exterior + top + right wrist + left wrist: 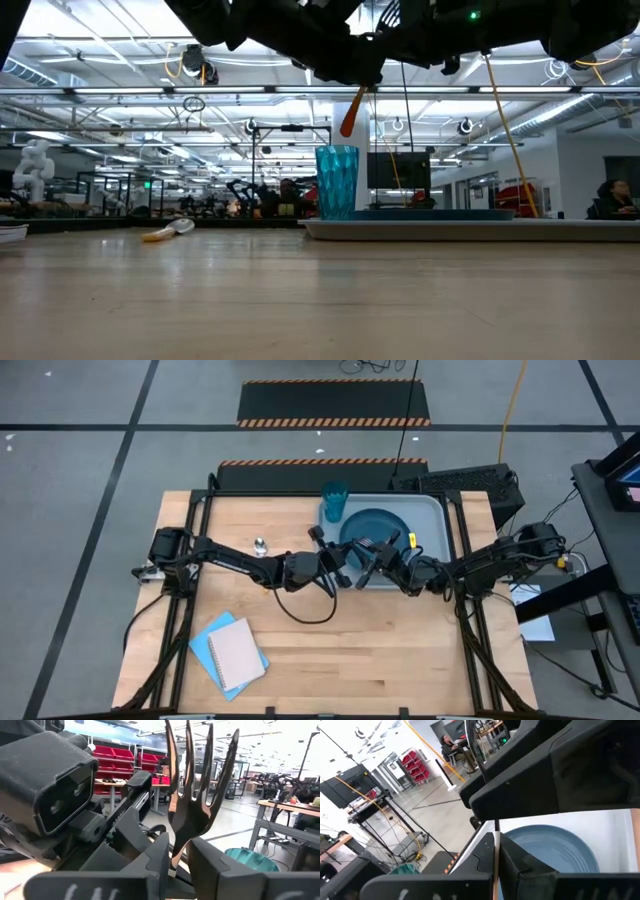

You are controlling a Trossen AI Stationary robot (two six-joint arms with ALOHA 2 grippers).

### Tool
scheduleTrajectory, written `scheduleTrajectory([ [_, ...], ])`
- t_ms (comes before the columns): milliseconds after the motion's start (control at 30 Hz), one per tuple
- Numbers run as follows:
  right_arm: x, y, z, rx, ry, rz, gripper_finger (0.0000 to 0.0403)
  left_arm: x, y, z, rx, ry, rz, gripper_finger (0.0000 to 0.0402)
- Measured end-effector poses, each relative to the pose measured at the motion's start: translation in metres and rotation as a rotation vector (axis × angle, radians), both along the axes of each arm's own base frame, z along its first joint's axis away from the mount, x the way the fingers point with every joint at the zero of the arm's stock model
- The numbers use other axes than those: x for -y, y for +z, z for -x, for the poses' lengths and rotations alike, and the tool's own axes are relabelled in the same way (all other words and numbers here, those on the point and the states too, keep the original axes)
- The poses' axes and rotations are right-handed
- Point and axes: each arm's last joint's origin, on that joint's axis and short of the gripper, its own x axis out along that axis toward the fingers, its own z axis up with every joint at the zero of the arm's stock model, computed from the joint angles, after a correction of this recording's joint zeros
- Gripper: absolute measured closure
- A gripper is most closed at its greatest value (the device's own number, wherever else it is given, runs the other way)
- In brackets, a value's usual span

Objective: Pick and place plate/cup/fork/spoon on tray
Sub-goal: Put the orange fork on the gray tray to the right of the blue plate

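The grey-blue tray [432, 506] lies at the far side of the table. On it rests the dark teal plate [378, 523], and the teal cup [334, 501] stands upright at the tray's left far corner. The fork [192, 795] hangs above the tray, tines up, red-orange handle [352, 112] pointing down. The spoon [260, 545] lies on the table, left of the tray.

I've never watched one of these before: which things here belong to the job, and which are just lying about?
Job: tray, plate, cup, spoon, fork held between both grippers.
Lying about: notebooks.
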Motion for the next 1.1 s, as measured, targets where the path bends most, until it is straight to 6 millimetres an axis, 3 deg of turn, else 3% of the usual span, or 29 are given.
scheduleTrajectory([
  [333, 0.000, -0.001, 0.000, -0.013, 0.009, 0.009, 0.0387, 0.002, -0.001, 0.000, -0.007, -0.014, 0.003, 0.0391],
  [700, 0.002, 0.006, 0.008, -0.057, -0.008, 0.019, 0.0390, 0.008, 0.003, 0.005, -0.052, -0.013, -0.001, 0.0294],
  [833, 0.005, 0.011, 0.018, -0.106, -0.012, -0.010, 0.0391, 0.008, 0.025, 0.020, -0.078, -0.013, 0.027, 0.0278],
  [1100, 0.021, 0.016, 0.050, -0.195, -0.115, -0.167, 0.0391, -0.008, 0.066, 0.073, -0.200, 0.047, 0.152, 0.0275],
])
